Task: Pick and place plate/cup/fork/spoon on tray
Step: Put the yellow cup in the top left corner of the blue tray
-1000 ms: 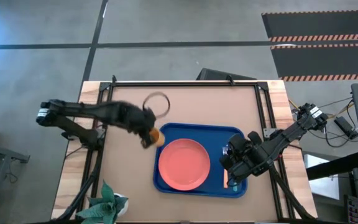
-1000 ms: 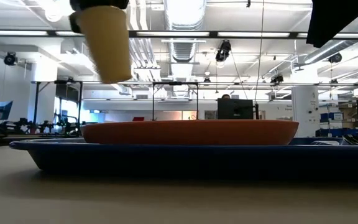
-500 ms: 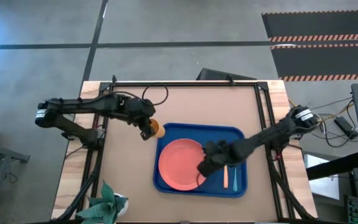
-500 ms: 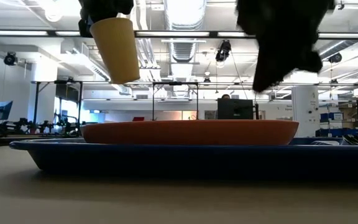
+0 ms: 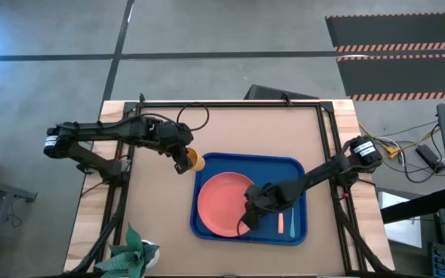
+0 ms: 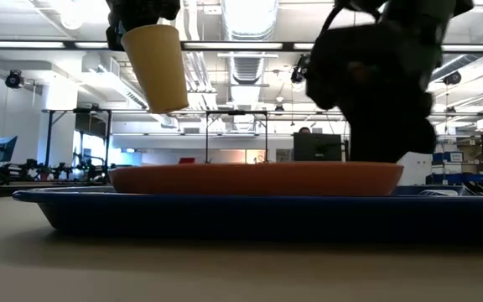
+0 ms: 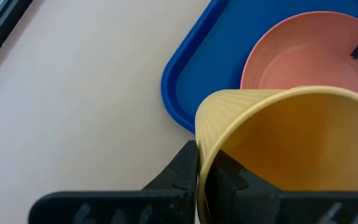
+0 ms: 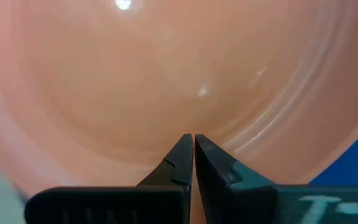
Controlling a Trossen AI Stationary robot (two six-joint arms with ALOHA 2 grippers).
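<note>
The blue tray (image 5: 292, 171) lies on the table with the coral plate (image 5: 221, 202) resting on its left part. The peach-handled fork (image 5: 280, 223) and the teal-handled spoon (image 5: 292, 225) lie side by side on its right part. My left gripper (image 5: 185, 163) is shut on the yellow cup (image 5: 195, 161), held in the air over the tray's far left corner. My right gripper (image 5: 246, 222) is shut and points down just inside the plate's near right edge (image 8: 241, 93). My left gripper pinches the cup's wall at its rim (image 7: 199, 149), one finger inside the cup and one outside. The fingers come from the table's left. The cup (image 6: 158, 67) hangs lifted clear of the tray, mouth up and tilted. My right gripper's shut tips reach down to the plate's inside, and I cannot tell whether they touch it.
A green plant (image 5: 134, 251) stands at the table's near left corner. A cable loop (image 5: 197, 117) lies near the far edge behind my left arm. Bare tabletop shows left of the tray and along the far side.
My right gripper has swung from over the fork and spoon toward the table's left and come down onto the plate's near right part. My left gripper has carried the cup a little toward the far edge, then kept still.
</note>
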